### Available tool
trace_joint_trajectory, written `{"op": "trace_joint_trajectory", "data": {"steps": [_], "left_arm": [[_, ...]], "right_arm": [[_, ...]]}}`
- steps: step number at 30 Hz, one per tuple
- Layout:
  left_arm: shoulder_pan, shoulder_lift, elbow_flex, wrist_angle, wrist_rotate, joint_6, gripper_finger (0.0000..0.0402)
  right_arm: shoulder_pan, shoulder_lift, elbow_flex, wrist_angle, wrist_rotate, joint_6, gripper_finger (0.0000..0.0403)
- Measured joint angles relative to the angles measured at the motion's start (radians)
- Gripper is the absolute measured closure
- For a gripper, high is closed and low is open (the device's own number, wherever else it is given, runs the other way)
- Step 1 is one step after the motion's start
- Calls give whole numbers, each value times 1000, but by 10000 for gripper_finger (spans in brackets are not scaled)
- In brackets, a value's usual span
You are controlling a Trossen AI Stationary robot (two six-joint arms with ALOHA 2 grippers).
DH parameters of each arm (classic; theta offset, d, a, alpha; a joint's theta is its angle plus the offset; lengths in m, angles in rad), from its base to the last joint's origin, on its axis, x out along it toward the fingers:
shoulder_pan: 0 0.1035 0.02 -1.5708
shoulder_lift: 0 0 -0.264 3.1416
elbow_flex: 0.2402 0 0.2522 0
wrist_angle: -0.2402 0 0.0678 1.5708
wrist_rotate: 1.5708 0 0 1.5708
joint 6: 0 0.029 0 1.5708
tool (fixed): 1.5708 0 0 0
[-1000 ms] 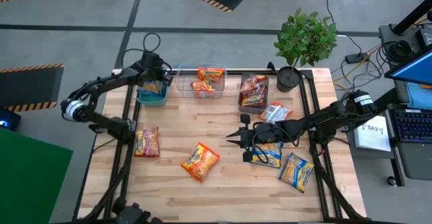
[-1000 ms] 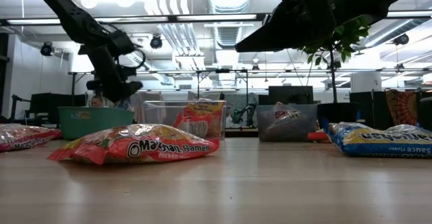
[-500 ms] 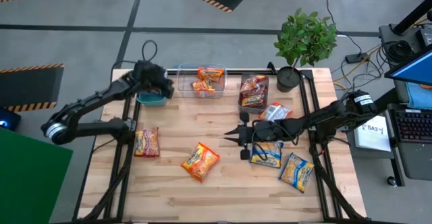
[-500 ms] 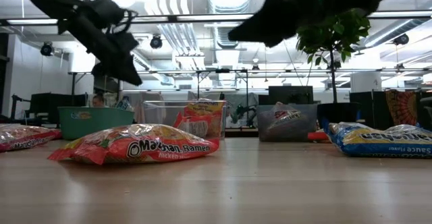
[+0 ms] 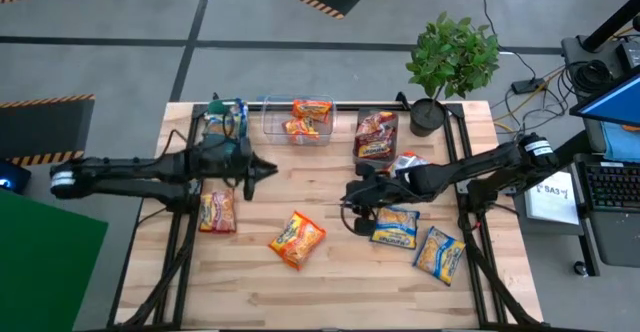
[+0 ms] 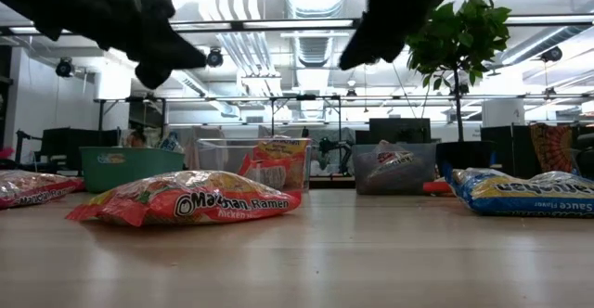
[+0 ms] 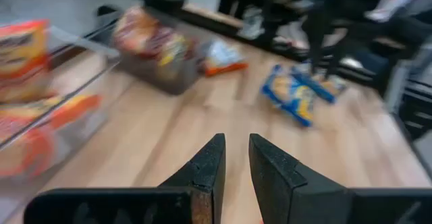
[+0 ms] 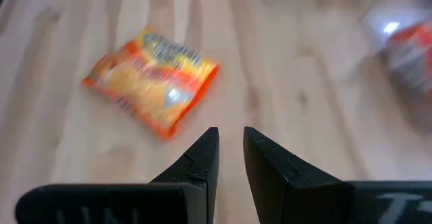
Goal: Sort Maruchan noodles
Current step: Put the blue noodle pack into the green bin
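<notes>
Plainly legible in the low view, the orange packet at left centre reads "Maruchan Ramen", and the blue-and-yellow packet at the right edge shows "Sauce Flavor".

From above, three bins line the upper edge of the worktop. The teal bin at upper left holds a blue-and-yellow packet. The clear bin at upper centre holds orange packets. The grey bin to its right holds dark red packets. A red packet lies just below and to the right of the grey bin, on the wood.

Loose noodles lie in the lower half: a red packet at lower left, the orange one at lower centre, and two blue-and-yellow packets at lower right. A potted plant stands at the upper right corner.

The left tool hangs at centre left, its fingers a narrow slit apart, holding nothing. The right tool hangs at centre, beside the blue-and-yellow packets, fingers likewise nearly together and empty.
</notes>
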State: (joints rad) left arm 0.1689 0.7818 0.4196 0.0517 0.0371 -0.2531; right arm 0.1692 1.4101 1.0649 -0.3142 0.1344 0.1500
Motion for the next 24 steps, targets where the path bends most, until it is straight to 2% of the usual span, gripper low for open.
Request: {"op": "trace_joint_trajectory", "data": {"steps": [6, 10, 15, 20, 24], "left_arm": [[-132, 12, 11, 46, -39, 2, 352], [-162, 34, 35, 49, -39, 4, 352], [-164, 68, 56, 45, -39, 4, 352], [-164, 101, 60, 46, -39, 1, 352], [-164, 124, 58, 45, -39, 1, 352]], "right_arm": [[0, 0, 28, -166, -197, 194, 344], [4, 0, 0, -235, -336, 349, 344], [17, 7, -67, -391, -451, 488, 344], [45, 32, -149, -533, -491, 534, 344], [49, 63, -195, -539, -487, 533, 344]]}}
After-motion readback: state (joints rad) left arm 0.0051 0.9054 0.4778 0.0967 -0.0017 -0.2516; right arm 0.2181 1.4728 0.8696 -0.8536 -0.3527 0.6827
